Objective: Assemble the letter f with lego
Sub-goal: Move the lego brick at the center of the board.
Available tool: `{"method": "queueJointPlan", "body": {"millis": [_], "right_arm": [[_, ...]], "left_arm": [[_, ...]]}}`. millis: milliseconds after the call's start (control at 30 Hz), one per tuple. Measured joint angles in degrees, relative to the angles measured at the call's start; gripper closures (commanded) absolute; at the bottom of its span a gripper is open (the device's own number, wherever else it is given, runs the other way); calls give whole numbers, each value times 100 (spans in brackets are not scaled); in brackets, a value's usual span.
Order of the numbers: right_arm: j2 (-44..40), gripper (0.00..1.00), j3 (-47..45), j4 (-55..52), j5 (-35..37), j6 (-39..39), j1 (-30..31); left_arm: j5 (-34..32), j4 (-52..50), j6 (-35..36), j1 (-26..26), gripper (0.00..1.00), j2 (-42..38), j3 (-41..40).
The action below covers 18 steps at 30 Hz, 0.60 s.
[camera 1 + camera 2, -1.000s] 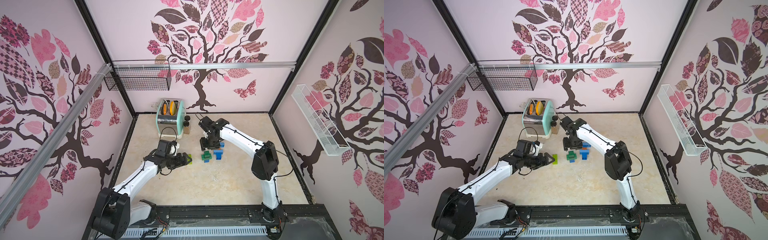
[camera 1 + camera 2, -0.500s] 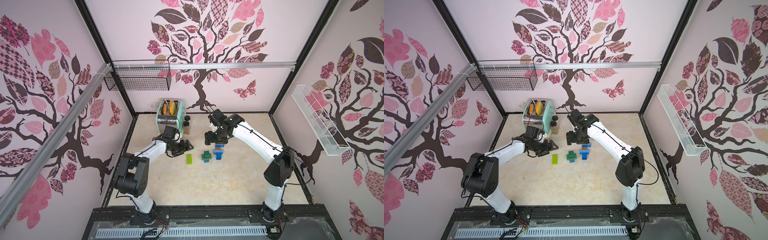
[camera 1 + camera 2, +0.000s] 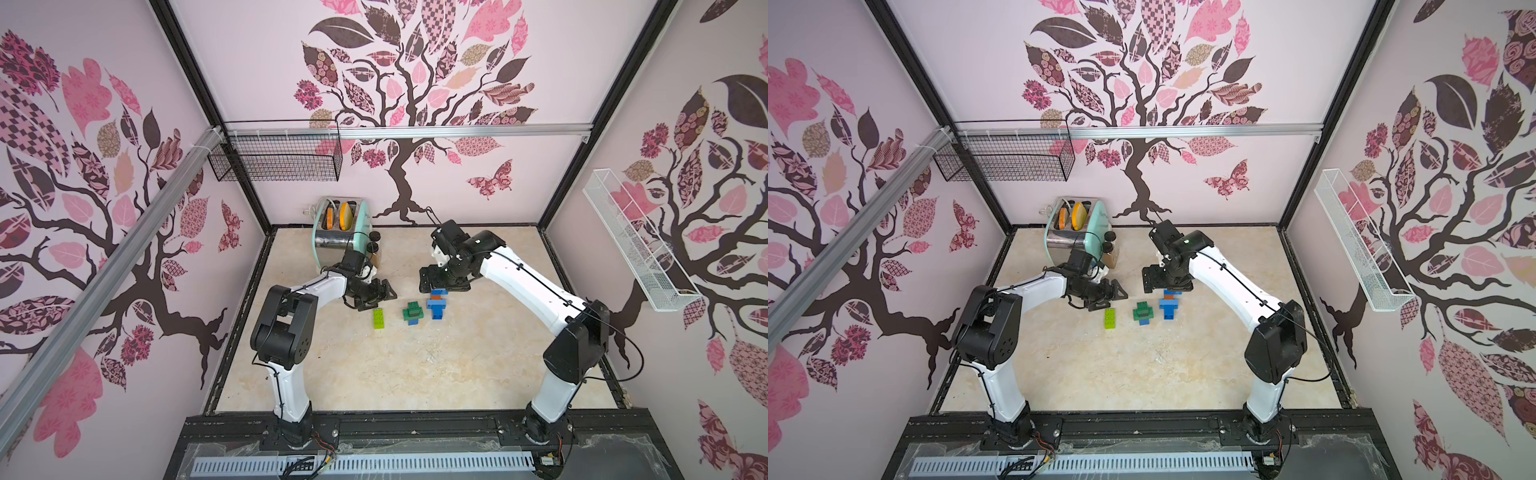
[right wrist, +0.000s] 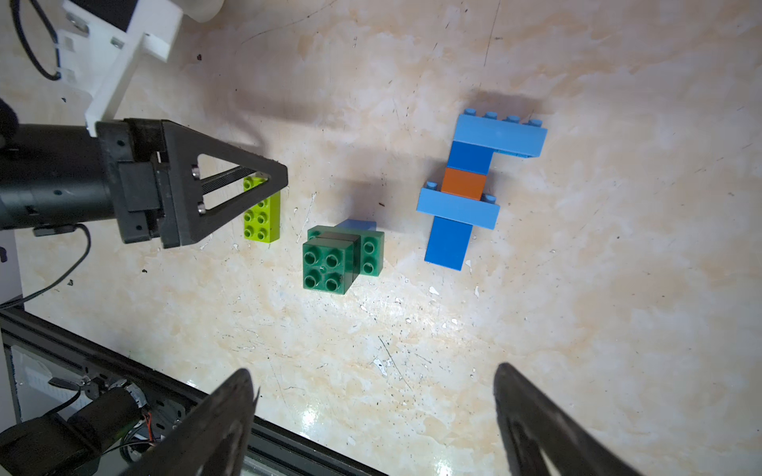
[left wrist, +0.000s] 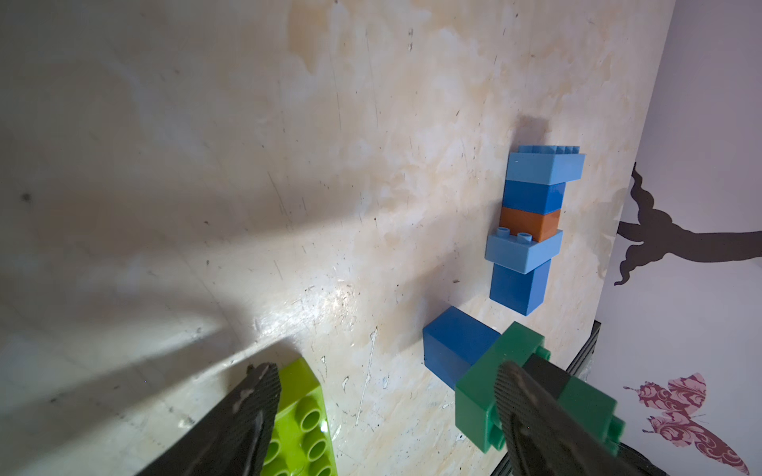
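On the surface [image 4: 412,350] ten bricks of lego [image 3: 413,312] are counted, in three groups. In the middle a dark green cluster [image 4: 342,259] is seen: two dark green bricks, one black and one blue, pressed together. Just beside this cluster, on the left arm's side and apart from it, one lime brick [image 4: 262,214] is laid flat, studs up. On the cluster's other side, near but not touching, a blue stack [image 4: 466,193] is laid on its side: two light blue oblong bricks, two blue and one orange-brown. It is already close to an f, though its lower bar juts out both ways. The left hand [image 3: 380,300] is held open and empty over one end of the lime brick, whose long axis is set crosswise to the hand's reach and roughly parallel to the stack. The right hand [image 3: 444,284] is spread wide, empty, above the stack's upper end. The lime brick is judged nearer to the left hand, whose jaws would have to be lined up across the brick's narrow width.
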Motion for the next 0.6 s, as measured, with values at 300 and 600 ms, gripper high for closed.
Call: {"method": "queueJointPlan", "body": {"millis": [300,600], "right_arm": [[-2,9,-96,50,-83,-57,-31],[-4,9,-367,107,-133,-26,-31]], "left_arm": [[42,157,-7,-31,15,-98,-409],[-72,72,-118,-107,16,-826,-1167]]}}
